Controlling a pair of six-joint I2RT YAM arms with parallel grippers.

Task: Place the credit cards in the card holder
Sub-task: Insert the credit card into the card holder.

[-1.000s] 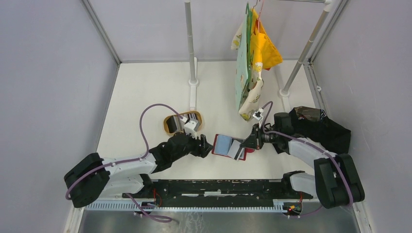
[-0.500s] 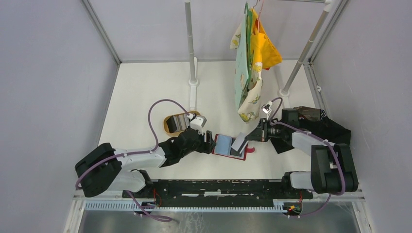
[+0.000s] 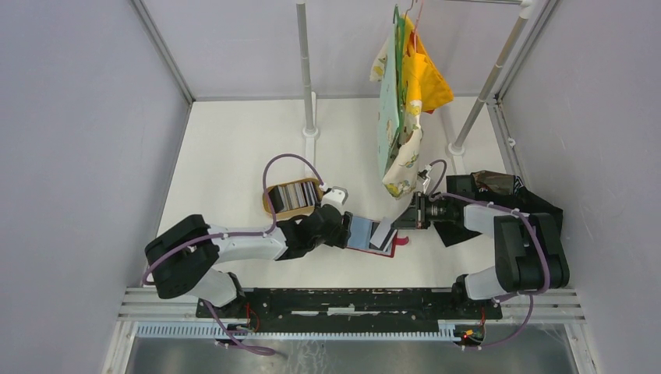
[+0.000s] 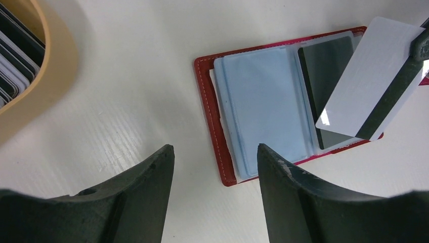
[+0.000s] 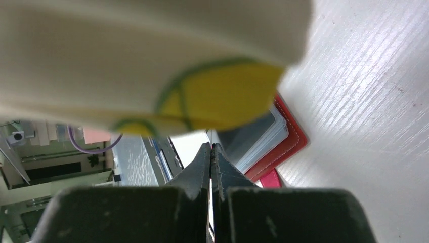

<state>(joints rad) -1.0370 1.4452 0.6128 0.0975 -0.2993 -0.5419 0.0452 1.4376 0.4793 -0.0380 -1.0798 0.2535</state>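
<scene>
The card holder (image 3: 360, 231) (image 4: 263, 106) lies open and flat on the white table, a red wallet with pale blue pockets; a dark card (image 4: 326, 66) sits in its right pocket. My right gripper (image 3: 400, 222) (image 5: 211, 148) is shut on a white credit card (image 3: 382, 232) (image 4: 369, 83) with a dark stripe, held tilted over the holder's right half. My left gripper (image 3: 343, 231) (image 4: 215, 152) is open at the holder's left corner, with that corner between its fingers. More credit cards (image 3: 292, 195) (image 4: 12, 50) stand in the tan tray.
The tan oval tray (image 3: 269, 204) (image 4: 55, 66) sits left of the holder. Hanging cloths (image 3: 401, 101) (image 5: 152, 61) dangle over the right gripper and fill the upper left of the right wrist view. A black bag (image 3: 522, 206) lies at right. A metal pole (image 3: 305, 70) stands behind.
My left arm has come down at the holder's left edge, its jaws a little narrower. My right gripper has drawn back with the card, still over the holder's right side.
</scene>
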